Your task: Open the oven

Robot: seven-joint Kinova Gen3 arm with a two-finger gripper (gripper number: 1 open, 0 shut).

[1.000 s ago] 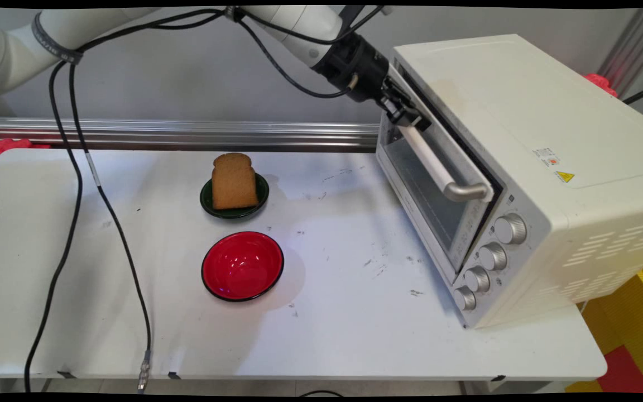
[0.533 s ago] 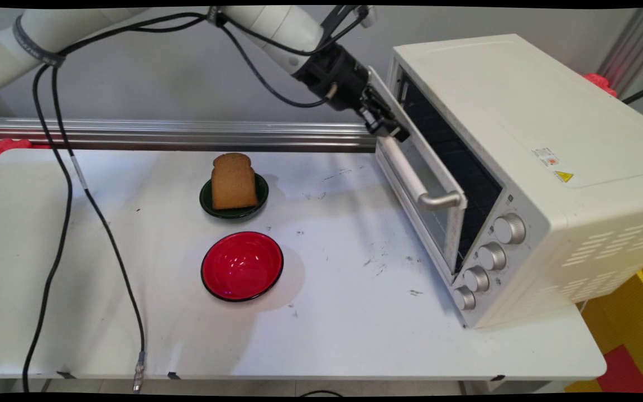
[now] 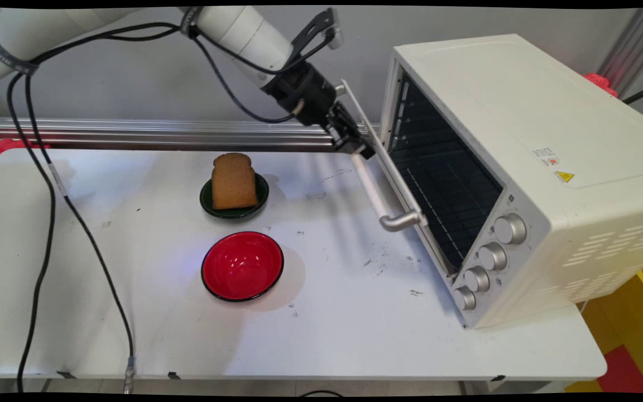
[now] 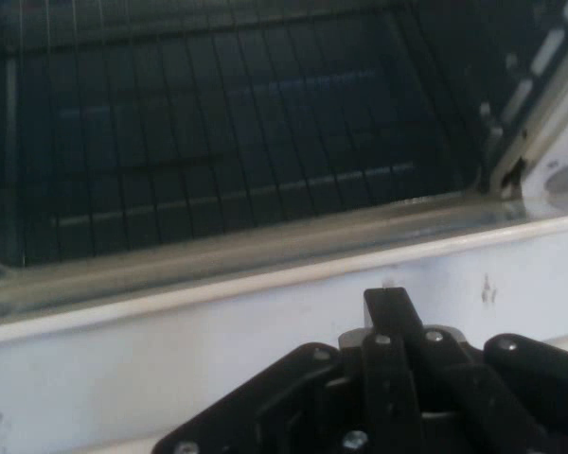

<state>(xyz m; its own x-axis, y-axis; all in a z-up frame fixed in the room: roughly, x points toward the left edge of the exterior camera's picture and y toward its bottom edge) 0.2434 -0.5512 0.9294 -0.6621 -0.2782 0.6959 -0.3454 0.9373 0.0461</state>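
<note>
My gripper (image 3: 356, 147) is shut on the middle of the oven door handle (image 3: 380, 202), a pale bar with a metal bracket at its near end. The door (image 3: 367, 127) of the cream toaster oven (image 3: 522, 111) hangs about halfway down, tilted out to the left. Behind it the dark cavity shows a wire rack (image 3: 444, 190). In the hand view my black linkage (image 4: 388, 397) rises against the door's white edge (image 4: 218, 331), with the wire rack (image 4: 218, 142) visible beyond it.
A slice of brown bread (image 3: 234, 181) stands on a small dark green plate (image 3: 261, 196) left of the oven. A red bowl (image 3: 242, 266) sits nearer the front. Several knobs (image 3: 492, 257) line the oven's front. Black cables (image 3: 48, 190) hang at the left.
My gripper has moved left and down with the handle in it. The oven door has swung from nearly shut to about half open, uncovering the rack inside.
</note>
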